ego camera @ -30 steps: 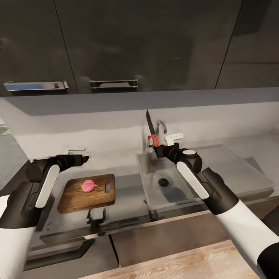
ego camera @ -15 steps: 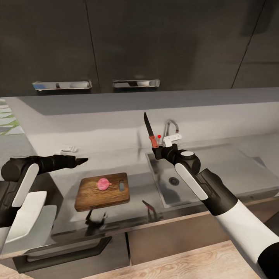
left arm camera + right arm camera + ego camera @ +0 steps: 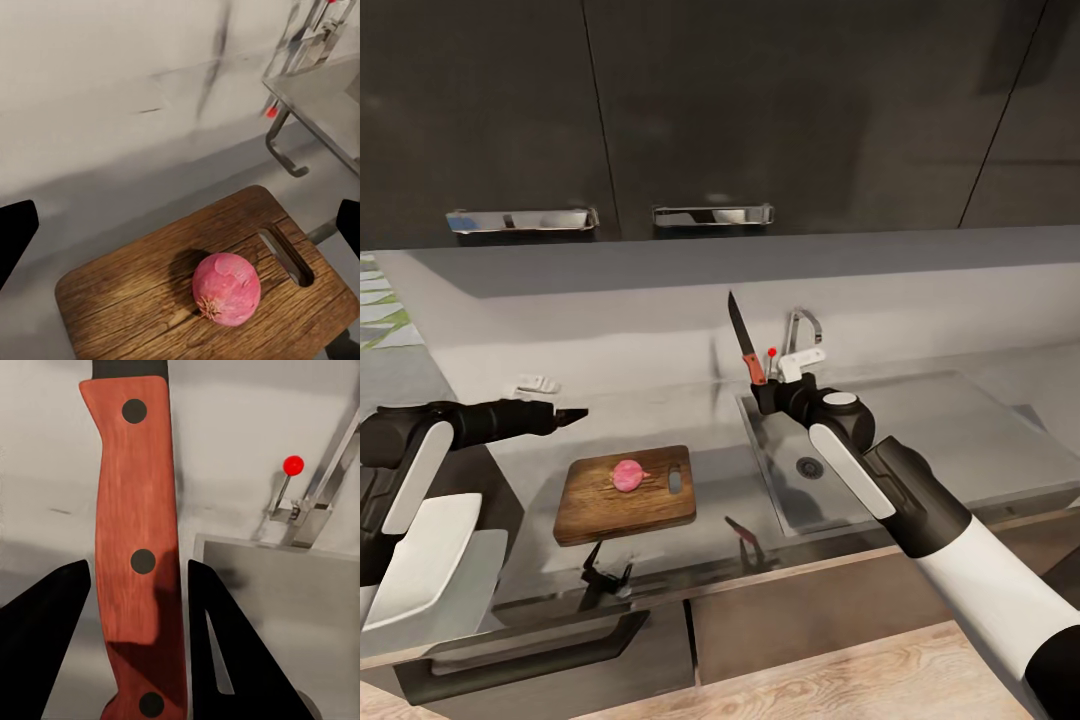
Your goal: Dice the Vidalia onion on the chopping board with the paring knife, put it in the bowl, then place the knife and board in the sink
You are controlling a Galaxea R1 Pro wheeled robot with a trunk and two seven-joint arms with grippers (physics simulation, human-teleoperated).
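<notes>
No legible text, labels, brands, numbers or signs anywhere in view.

– Right arm?
– Raised, its black two-fingered right gripper (image 3: 760, 388) clamped on the red-handled dark-bladed paring knife (image 3: 744, 343), blade up.
– Left?
– Extended forward; black left gripper (image 3: 573, 413) spread wide, empty.

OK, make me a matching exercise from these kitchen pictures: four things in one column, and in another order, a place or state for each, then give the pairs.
Things:
1. onion
2. paring knife
3. left gripper
4. sink

Places or states:
A. held upright, blade pointing up
B. lies on the chopping board
C. set in the countertop, right of the board
D. open, holding nothing

Pairs: 1-B, 2-A, 3-D, 4-C. The right gripper holds the knife.
</notes>
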